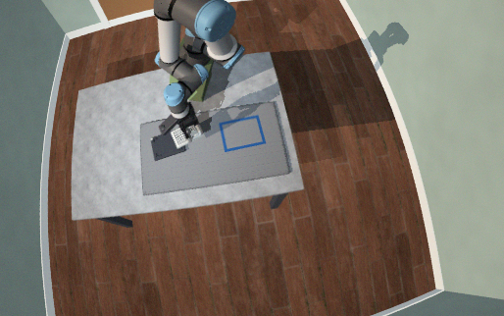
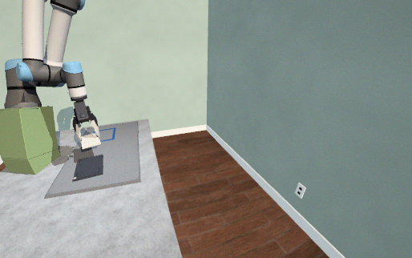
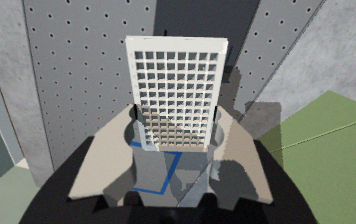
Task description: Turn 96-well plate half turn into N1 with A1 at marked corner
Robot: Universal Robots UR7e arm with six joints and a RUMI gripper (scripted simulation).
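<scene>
The white 96-well plate [image 1: 179,138] [image 2: 90,141] [image 3: 177,90] hangs in the air between my gripper's jaws, held by its long sides. My gripper [image 1: 184,131] [image 2: 86,130] [image 3: 175,105] is shut on it, a little above the grey perforated board [image 1: 221,167] [image 2: 120,160] [image 3: 75,75]. The dark plate nest N1 [image 1: 164,147] [image 2: 89,167] lies flat on the board just below and beside the plate, with nothing in it. I cannot tell which corner of the plate is cut off.
A blue outlined rectangle [image 1: 238,120] [image 2: 114,135] [image 3: 170,172] is marked on the board to the right of the nest. The arm's green base block [image 2: 28,138] [image 3: 320,145] stands on the table [image 1: 98,147] behind the board.
</scene>
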